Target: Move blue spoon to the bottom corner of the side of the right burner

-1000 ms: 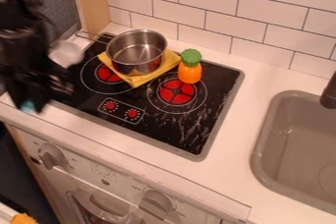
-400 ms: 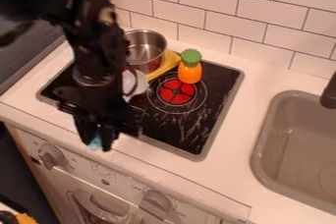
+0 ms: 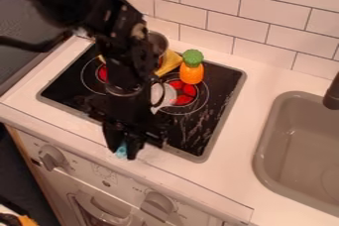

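Observation:
My gripper (image 3: pixel 123 151) hangs over the counter's front edge, just in front of the stove's lower side and left of its bottom corner. It is shut on the blue spoon (image 3: pixel 121 150), of which a small light-blue piece shows between the fingertips. How the rest of the spoon lies is hidden by the gripper. The right burner (image 3: pixel 179 93) is up and to the right of the gripper, partly covered by a pale rounded thing (image 3: pixel 162 96) beside the arm; I cannot tell what that is.
A metal pot (image 3: pixel 158 44) on a yellow cloth (image 3: pixel 171 62) stands at the stove's back, partly behind the arm. An orange toy with a green top (image 3: pixel 192 71) stands behind the right burner. The sink (image 3: pixel 298 155) is at the right.
The gripper has moved right and toward the front edge from the stove's left side, with the blue piece and the pale rounded thing moving along. Pot, cloth and orange toy have kept their places.

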`<act>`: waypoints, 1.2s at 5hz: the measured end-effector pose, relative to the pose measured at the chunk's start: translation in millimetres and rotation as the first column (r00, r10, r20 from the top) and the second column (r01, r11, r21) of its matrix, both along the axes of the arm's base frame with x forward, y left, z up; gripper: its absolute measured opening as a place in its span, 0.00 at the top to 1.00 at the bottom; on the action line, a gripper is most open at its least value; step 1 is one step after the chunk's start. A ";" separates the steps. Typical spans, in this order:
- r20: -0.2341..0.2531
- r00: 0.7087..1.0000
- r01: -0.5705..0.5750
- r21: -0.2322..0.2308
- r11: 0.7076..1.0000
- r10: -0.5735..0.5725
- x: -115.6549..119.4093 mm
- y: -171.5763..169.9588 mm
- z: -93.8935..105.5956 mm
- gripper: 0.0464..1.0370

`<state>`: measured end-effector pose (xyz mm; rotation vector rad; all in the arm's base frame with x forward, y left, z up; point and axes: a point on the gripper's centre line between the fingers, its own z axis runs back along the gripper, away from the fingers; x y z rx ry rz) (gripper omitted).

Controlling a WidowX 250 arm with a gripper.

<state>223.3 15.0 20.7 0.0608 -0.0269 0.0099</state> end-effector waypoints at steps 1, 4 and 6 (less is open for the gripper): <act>-0.013 0.999 0.038 -0.014 0.999 -0.038 9.0 -7.4 -5.1 0.72; -0.054 0.997 0.052 -0.031 0.998 -0.054 22.7 -38.1 -14.4 0.72; -0.034 0.999 0.013 -0.005 1.000 -0.013 17.8 -38.3 -5.2 0.32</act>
